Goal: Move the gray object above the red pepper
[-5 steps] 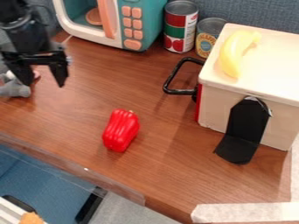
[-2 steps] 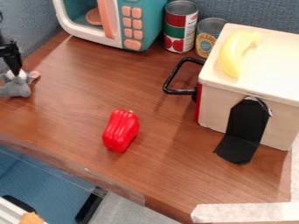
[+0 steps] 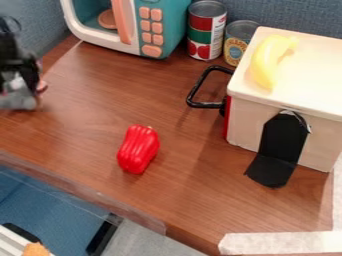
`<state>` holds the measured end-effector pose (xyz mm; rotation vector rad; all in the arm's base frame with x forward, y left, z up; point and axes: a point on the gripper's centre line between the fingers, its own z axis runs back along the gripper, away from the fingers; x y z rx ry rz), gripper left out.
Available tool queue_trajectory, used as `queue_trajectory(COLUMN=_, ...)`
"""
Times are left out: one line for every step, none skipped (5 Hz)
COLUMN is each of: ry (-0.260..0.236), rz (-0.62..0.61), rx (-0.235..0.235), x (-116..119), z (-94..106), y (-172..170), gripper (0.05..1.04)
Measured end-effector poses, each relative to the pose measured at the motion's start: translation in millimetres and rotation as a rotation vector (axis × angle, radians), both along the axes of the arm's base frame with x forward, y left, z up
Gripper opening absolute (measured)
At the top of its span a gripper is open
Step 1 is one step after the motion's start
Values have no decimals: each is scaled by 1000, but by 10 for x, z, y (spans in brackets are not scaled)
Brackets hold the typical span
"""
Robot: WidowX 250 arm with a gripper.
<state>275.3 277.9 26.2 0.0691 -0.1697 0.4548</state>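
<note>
– How far are we with the task, please?
– We are near the beginning, we think. The gripper is at the gray toy, which is just beneath it and partly hidden by it.
– Do we already hold this toy?
– That we cannot tell: the gripper may be grasping it, or may be only around it.
– And the red pepper?
– It lies on the counter, well apart from the gripper, lower and to its right in the view. So the main part is left: we should secure the toy, carry it above the pepper, and then let it go.
</note>
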Motion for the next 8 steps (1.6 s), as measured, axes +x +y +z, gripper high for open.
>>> queue_trajectory(ry=24, rz=-15, rx=-8, x=51, z=-134, y=-150, gripper=962)
queue_trajectory(ry=39, rz=-28, rx=-1, x=58, z=-169, y=-249, gripper=701)
queue_trajectory(ry=40, rz=-28, rx=11, x=55, z=-48, y=-339, gripper=570)
queue_trajectory(ry=30, rz=32, rx=-35, x=137, z=267, y=-501, gripper=568)
queue_trajectory(ry=41, rz=46, rx=-104, x=402, z=402, y=-912, gripper=568)
queue_trajectory(ry=61, rz=-31, rx=-124, x=692, z=300, y=-1397, gripper=568)
queue_trajectory(ry=82, rz=-91, rx=-79, x=852, z=156, y=-1754, gripper=568)
queue_trajectory(ry=56, rz=-118, rx=-31, x=904, z=63, y=-1946, gripper=568)
